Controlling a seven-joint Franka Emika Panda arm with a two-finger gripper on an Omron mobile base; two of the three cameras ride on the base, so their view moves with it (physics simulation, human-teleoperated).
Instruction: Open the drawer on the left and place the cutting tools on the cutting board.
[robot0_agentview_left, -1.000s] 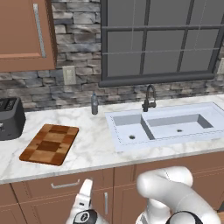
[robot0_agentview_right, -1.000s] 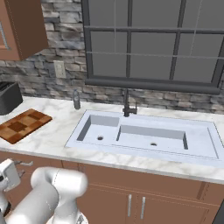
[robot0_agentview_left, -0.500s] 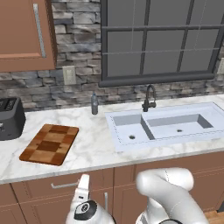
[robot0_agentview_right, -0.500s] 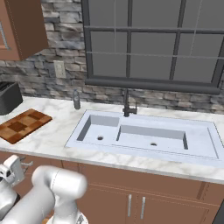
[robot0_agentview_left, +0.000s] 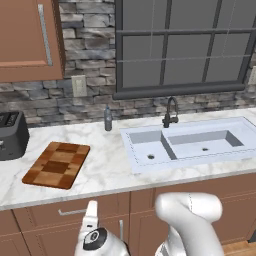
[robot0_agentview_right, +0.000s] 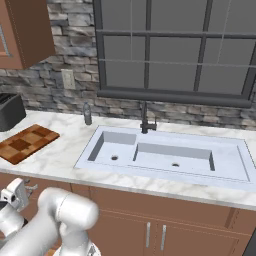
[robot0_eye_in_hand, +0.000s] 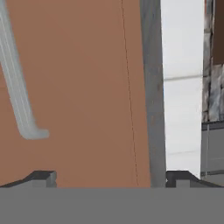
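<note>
Two dark fingertips (robot0_eye_in_hand: 43, 178) of my gripper (robot0_eye_in_hand: 111, 179) stand wide apart, holding nothing, close before the drawer (robot0_eye_in_hand: 78, 87). Its front is flat, smooth reddish-brown wood, and its silver bar handle (robot0_eye_in_hand: 17, 92) is a slim rounded rod that bends at the end into the panel. In my rolled hand view the handle runs up and down, off to one side of my fingers, not between them. Beside the panel lie a grey strip and the pale marble edge of the counter (robot0_agentview_left: 115, 165).

From the left base view the drawer sits shut under the counter, below the board (robot0_agentview_left: 57, 164), a rectangle of light and dark brown blocks lying flat on the veined marble. A black toaster (robot0_agentview_left: 12, 135) stands just left of it, a small grey bottle (robot0_agentview_left: 108, 119) nearer the wall, and the white sink (robot0_agentview_left: 190, 145) with its dark tap (robot0_agentview_left: 171, 112) well to the right. Nothing lies on the board.

My hand has risen slightly towards the handle since a second ago; my fingers stay as wide.
</note>
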